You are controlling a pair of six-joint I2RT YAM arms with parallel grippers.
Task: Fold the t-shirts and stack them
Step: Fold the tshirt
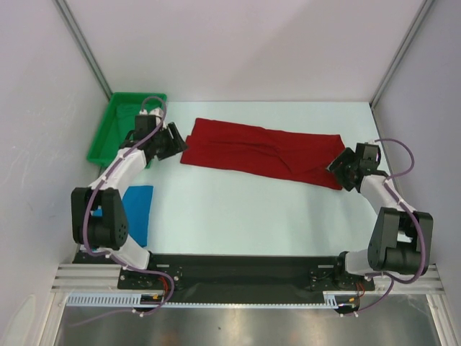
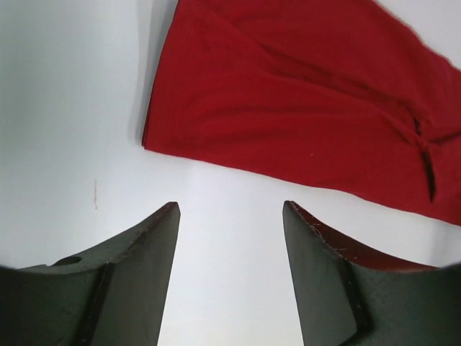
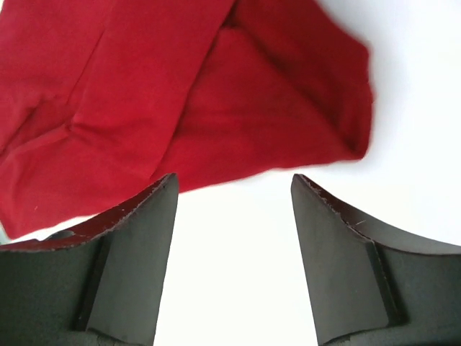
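two neighbours flank the left arm (image 1: 119,169): green bin (image 1: 101,137), blue t-shirt (image 1: 138,209).

Soft matt cloth on the red t-shirt (image 1: 263,153), creased and rumpled, and same dull look on the blue t-shirt (image 1: 138,209) nearer and left of it. Smooth white matt table (image 1: 238,216) underneath, glossy green plastic bin (image 1: 108,137) off to its left. Right by its edge, dull dark fingers (image 2: 137,274) of the left gripper (image 2: 230,209), kinda scuffed and scratched along the rims.
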